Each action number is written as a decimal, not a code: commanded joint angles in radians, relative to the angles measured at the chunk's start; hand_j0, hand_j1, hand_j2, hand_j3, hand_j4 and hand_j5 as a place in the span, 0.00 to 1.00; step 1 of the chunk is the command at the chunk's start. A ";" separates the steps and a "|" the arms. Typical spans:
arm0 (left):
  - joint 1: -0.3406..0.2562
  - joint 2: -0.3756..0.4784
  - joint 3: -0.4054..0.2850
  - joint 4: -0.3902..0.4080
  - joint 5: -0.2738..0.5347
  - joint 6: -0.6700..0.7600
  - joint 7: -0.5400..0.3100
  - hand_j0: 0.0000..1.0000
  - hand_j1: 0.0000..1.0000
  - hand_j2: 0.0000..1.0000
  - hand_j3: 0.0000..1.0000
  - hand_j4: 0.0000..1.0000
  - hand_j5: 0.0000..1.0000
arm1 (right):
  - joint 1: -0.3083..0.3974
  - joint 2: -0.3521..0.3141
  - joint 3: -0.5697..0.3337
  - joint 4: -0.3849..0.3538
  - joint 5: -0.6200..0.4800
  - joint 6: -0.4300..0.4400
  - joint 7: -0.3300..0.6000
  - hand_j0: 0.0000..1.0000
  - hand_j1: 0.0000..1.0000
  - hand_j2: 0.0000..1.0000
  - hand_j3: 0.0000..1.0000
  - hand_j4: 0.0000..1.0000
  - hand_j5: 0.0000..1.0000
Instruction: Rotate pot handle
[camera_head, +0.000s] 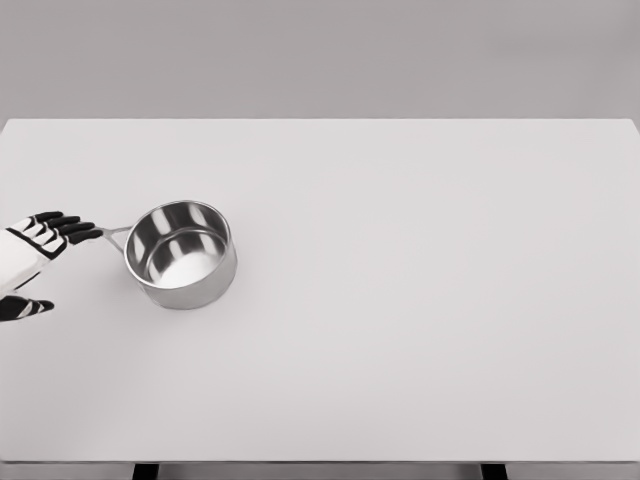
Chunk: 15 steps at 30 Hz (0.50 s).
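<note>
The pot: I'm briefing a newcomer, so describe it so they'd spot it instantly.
On the wide white table, look to the left side. There stands a small shiny steel pot, empty, its thin handle pointing left toward the left hand; it is the table's only object.

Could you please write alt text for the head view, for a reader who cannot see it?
The robot's left hand, fingers spread, reaches in from the left edge with its fingertips at the end of the handle of an empty steel pot. The pot stands upright on the left side of a white table, its handle pointing left.
</note>
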 joint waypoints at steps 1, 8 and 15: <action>-0.002 -0.001 0.001 0.000 0.014 0.001 0.001 1.00 1.00 1.00 1.00 1.00 1.00 | 0.000 0.000 0.000 0.000 0.000 0.000 0.000 1.00 1.00 1.00 1.00 1.00 1.00; -0.025 -0.001 0.000 -0.001 0.018 0.001 0.001 1.00 1.00 1.00 1.00 1.00 1.00 | 0.000 0.000 0.000 0.000 0.000 0.000 0.000 1.00 1.00 1.00 1.00 1.00 1.00; -0.060 -0.001 0.001 0.000 0.016 0.001 0.001 1.00 1.00 1.00 1.00 1.00 1.00 | 0.000 0.000 0.000 0.000 0.000 -0.002 0.000 1.00 1.00 1.00 1.00 1.00 1.00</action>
